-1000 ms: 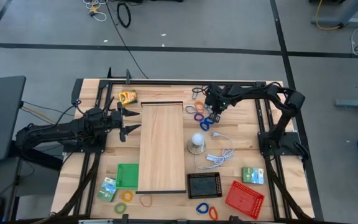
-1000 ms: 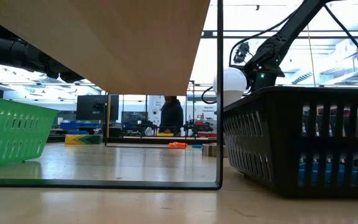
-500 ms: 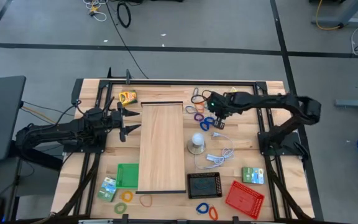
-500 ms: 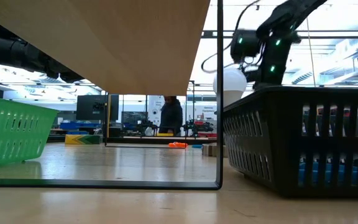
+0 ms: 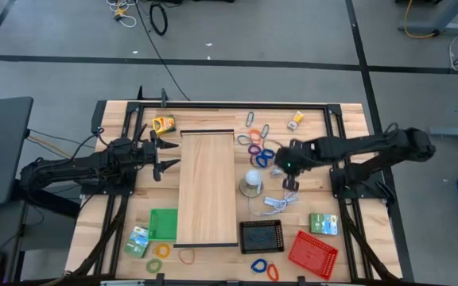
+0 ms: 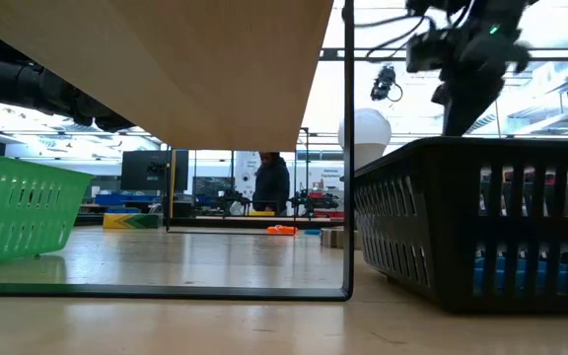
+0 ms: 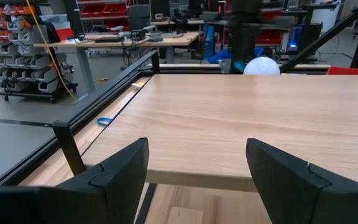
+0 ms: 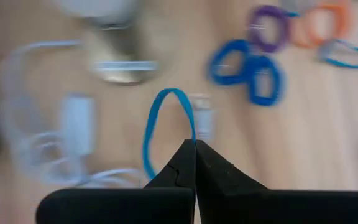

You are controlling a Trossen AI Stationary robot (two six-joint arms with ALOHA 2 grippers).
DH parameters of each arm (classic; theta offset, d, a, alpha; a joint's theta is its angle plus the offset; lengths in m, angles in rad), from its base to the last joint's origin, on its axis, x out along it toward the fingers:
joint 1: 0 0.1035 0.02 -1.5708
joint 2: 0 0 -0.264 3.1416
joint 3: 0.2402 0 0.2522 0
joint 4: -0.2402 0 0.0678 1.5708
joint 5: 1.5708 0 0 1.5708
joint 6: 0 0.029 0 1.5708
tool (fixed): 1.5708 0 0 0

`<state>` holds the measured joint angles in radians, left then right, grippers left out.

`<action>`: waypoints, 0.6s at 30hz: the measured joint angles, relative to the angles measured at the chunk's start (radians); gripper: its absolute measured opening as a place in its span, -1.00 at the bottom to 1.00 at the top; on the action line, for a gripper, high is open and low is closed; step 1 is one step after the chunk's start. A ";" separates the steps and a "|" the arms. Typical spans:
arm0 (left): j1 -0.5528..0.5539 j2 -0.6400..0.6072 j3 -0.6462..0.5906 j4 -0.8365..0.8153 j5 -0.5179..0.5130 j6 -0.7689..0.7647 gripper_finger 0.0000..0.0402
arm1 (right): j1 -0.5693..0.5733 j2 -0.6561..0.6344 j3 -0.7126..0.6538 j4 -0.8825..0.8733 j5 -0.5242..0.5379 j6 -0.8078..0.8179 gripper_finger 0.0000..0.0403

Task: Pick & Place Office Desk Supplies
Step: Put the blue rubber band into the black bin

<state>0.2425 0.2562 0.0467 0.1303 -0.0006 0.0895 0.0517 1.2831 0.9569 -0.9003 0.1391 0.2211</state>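
Held clip: a thin blue loop (image 8: pixel 166 127) hangs pinched at the tips of the right gripper (image 8: pixel 195 144), above the table between the lamp base and the loose clips.
Right gripper: fingers pressed together on the blue loop; in the high view it (image 5: pixel 290 181) sits right of the white bulb lamp (image 5: pixel 251 179), above the white cable (image 5: pixel 281 199).
Clip cluster: blue (image 5: pixel 263 158), purple (image 5: pixel 254 148) and orange (image 5: pixel 246 140) loops lie on the table just right of the long wooden board's far end; the right wrist view shows them as two blue loops (image 8: pixel 244 68), a purple one (image 8: pixel 268 28) and an orange one (image 8: pixel 325 23).
Other supplies: a yellow box (image 5: pixel 162 123) near the board's far left corner; a small yellow item (image 5: pixel 296 119) at the far edge; a green box (image 5: pixel 323 223) at the right; a green box (image 5: pixel 138 240) at the near left; yellow (image 5: pixel 161 250) and orange (image 5: pixel 187 256) loops near it; blue loops (image 5: pixel 264 268) at the near edge.
Trays: green (image 5: pixel 164 223), black (image 5: pixel 261 236), red (image 5: pixel 312 253), all along the near side.
Board: the long wooden board (image 5: pixel 207 187) lies down the table's middle.
Left gripper: fingers spread wide, holding nothing (image 5: pixel 165 154), just left of the board.
Room: a person (image 6: pixel 273 183) stands far behind the table in the low view.
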 joint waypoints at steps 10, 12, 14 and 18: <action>0.000 0.000 0.000 0.000 -0.001 0.006 0.36 | 0.216 0.001 0.000 0.170 -0.117 0.106 -1.00; 0.000 0.000 0.000 0.000 -0.002 0.006 0.36 | 0.246 0.007 0.001 0.229 -0.138 0.115 -1.00; 0.000 0.000 0.000 0.000 -0.002 0.005 0.36 | 0.275 0.009 0.001 0.273 -0.149 0.116 -1.00; 0.000 0.000 0.000 -0.001 -0.001 0.005 0.36 | 0.314 0.035 0.002 0.353 -0.186 0.129 -1.00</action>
<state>0.2428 0.2558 0.0467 0.1296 -0.0017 0.0944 0.3654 1.3186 0.9588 -0.5473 -0.0471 0.3504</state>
